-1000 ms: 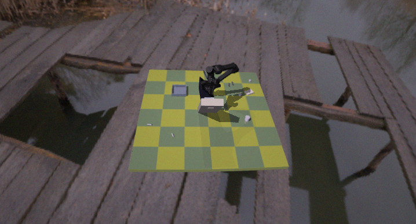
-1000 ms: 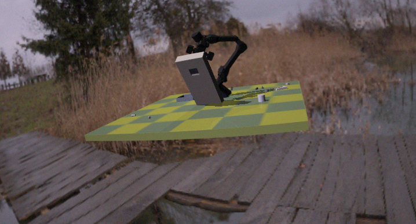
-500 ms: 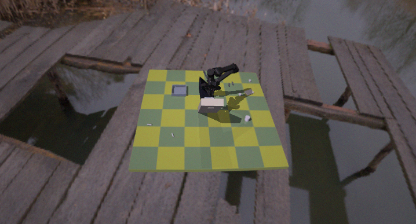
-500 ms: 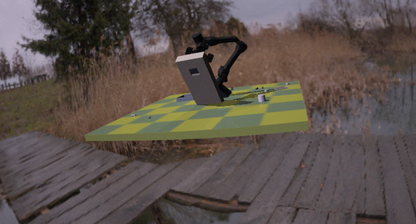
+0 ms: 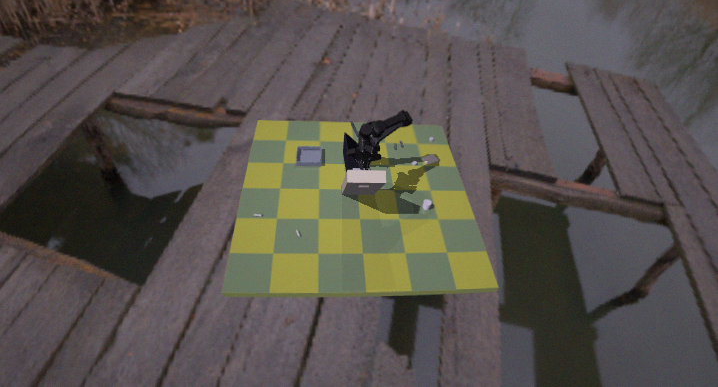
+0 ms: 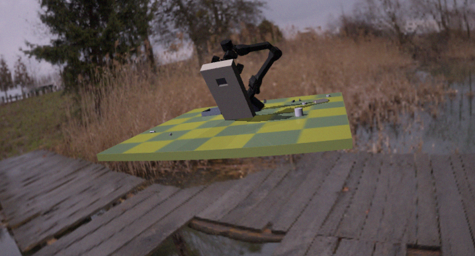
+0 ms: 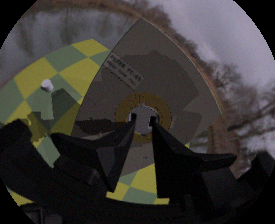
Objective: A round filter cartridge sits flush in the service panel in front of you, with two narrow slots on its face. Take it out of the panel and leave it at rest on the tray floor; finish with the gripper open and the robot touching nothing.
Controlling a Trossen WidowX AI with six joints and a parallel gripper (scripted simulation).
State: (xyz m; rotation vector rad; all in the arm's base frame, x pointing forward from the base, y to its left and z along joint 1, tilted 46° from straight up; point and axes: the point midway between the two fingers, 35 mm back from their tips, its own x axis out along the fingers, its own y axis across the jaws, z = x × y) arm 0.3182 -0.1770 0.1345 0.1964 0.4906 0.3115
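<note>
The service panel (image 5: 365,176) (image 6: 229,103) (image 7: 160,75) stands tilted on the checkered table, its printed face toward my arm. The round grey filter cartridge (image 7: 143,111) sits in its face inside an orange-brown ring (image 7: 121,116). My gripper (image 7: 144,124) is partly open with nothing held between its fingers. Its two narrow tips are over the cartridge face, at the two slots, which they largely cover; whether they are inside the slots or touching is unclear. In the top and exterior views the fingertips are hidden. The empty blue-grey tray (image 5: 298,156) (image 6: 211,112) lies on the table beside the arm.
A white cylinder (image 5: 427,204) (image 6: 298,112) (image 7: 47,85) stands to the side of the panel. A flat grey block (image 5: 430,158) (image 6: 321,100) lies farther back. Small pale pieces (image 5: 258,215) (image 5: 298,233) lie on the panel's back side. The panel's back has a rectangular opening (image 6: 221,81).
</note>
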